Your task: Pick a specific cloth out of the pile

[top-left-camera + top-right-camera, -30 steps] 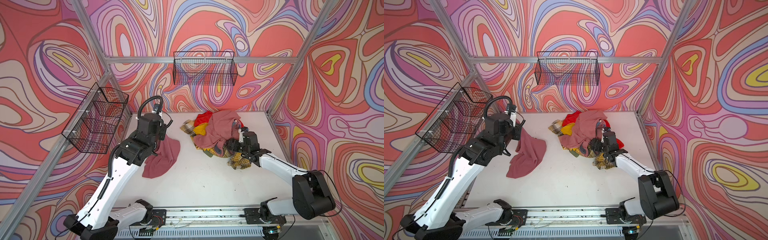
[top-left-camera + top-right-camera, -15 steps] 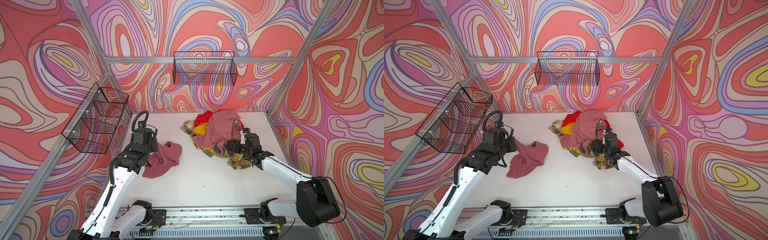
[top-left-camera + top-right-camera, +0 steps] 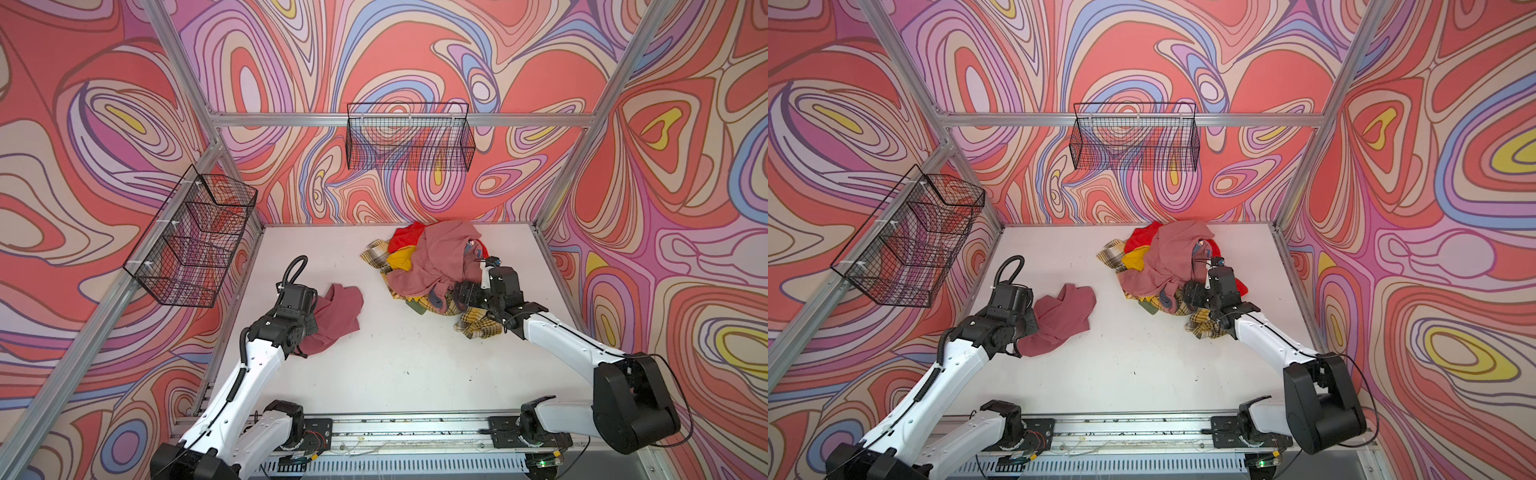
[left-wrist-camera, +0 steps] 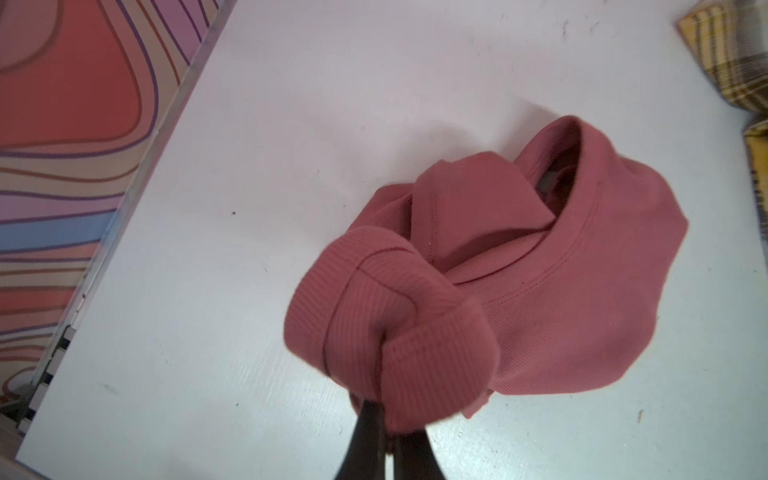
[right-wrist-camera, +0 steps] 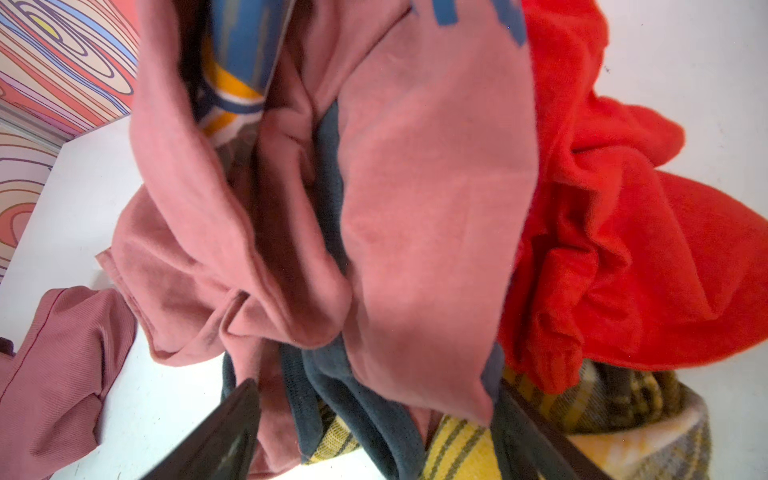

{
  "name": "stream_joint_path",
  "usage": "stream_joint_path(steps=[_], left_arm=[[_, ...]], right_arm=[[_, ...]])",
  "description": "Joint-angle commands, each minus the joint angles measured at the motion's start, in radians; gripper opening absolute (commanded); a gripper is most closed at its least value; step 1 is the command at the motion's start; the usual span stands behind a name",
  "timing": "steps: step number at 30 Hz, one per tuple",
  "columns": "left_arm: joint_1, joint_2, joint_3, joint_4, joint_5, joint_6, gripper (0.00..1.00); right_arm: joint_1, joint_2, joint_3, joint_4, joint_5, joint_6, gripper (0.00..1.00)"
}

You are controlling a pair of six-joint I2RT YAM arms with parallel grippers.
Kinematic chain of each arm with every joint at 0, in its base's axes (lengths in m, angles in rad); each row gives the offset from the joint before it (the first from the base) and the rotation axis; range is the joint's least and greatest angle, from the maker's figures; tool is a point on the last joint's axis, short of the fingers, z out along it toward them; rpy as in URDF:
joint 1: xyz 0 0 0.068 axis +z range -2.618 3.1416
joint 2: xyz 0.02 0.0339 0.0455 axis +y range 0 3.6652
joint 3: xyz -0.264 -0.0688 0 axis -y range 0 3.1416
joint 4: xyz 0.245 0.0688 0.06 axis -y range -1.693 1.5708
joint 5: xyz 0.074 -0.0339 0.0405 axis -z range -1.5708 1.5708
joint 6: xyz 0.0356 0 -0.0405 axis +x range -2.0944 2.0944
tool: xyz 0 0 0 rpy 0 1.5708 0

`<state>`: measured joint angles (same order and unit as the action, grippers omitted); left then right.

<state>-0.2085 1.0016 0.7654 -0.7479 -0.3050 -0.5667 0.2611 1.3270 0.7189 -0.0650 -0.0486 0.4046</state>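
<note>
left pincer (image 4: 386, 436): jaws together, clamped on a bunched, ribbed edge of the cloth (image 4: 519, 266); it sits low over the left side of the desk (image 3: 395, 374).
cloth: plain dusty rose, finely ribbed, with stitched hems. It is crumpled on the desk left of centre. Its near-left end is gathered up in the left pincer and the rest lies loose on the white surface. In both top views the cloth (image 3: 340, 316) (image 3: 1065, 318) lies well apart from the pile (image 3: 432, 266), with bare desk between them.
right pincer (image 5: 382, 440): jaws wide apart at the near edge of the pile. Folds of the pink garment (image 5: 436, 187) and its dark grey-blue trim lie between them. Whether either finger presses the fabric cannot be told.
pile: heaped at the far right of the desk. The pink garment is draped over the top, with a red piece (image 5: 623, 228) beside it. A mustard piece (image 3: 401, 259) shows on the left flank. A plaid cloth (image 3: 478, 328) spills out toward the near side, just under the right arm's wrist.
left basket (image 3: 195, 237): black wire, hung on the left wall.
far basket (image 3: 409, 137): black wire, hung on the far wall, above the desk.
</note>
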Motion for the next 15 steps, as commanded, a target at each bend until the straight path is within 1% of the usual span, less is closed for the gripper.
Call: stream_joint_path(steps=[1, 4, 5, 6, 7, 8, 9, 10, 11, 12, 15], left_arm=[[0.007, 0.042, -0.019, -0.028, 0.01, -0.105, 0.0], [0.006, 0.07, -0.037, -0.02, 0.032, -0.147, 0.0], [0.007, 0.076, -0.043, -0.016, 0.041, -0.152, 0.02], [0.006, 0.082, -0.046, -0.017, 0.045, -0.166, 0.12], [0.006, 0.084, -0.051, -0.021, 0.047, -0.177, 0.31], [0.006, 0.086, -0.054, -0.024, 0.048, -0.186, 0.48], [0.006, 0.084, -0.055, -0.034, 0.043, -0.199, 0.6], [0.006, 0.076, -0.057, -0.042, 0.032, -0.211, 0.67], [0.007, 0.067, -0.058, -0.048, 0.023, -0.22, 0.72], [0.007, 0.053, -0.058, -0.056, 0.01, -0.228, 0.74], [0.005, -0.002, -0.046, -0.089, -0.041, -0.262, 0.76]], right_arm=[[-0.006, -0.022, -0.005, -0.005, 0.012, -0.015, 0.88], [-0.006, -0.014, -0.007, 0.001, 0.009, -0.014, 0.88], [-0.006, -0.01, -0.005, 0.003, 0.007, -0.015, 0.88], [-0.006, -0.008, -0.006, 0.002, 0.007, -0.015, 0.88], [-0.006, -0.007, -0.005, 0.003, 0.007, -0.013, 0.88], [-0.006, -0.007, -0.005, 0.002, 0.008, -0.014, 0.88], [-0.006, -0.006, -0.006, 0.002, 0.011, -0.014, 0.88], [-0.006, -0.007, -0.005, 0.002, 0.013, -0.015, 0.88], [-0.006, -0.008, -0.004, 0.001, 0.015, -0.016, 0.88], [-0.006, -0.008, -0.005, 0.001, 0.016, -0.016, 0.88], [-0.006, -0.007, -0.002, -0.004, 0.022, -0.024, 0.88]])
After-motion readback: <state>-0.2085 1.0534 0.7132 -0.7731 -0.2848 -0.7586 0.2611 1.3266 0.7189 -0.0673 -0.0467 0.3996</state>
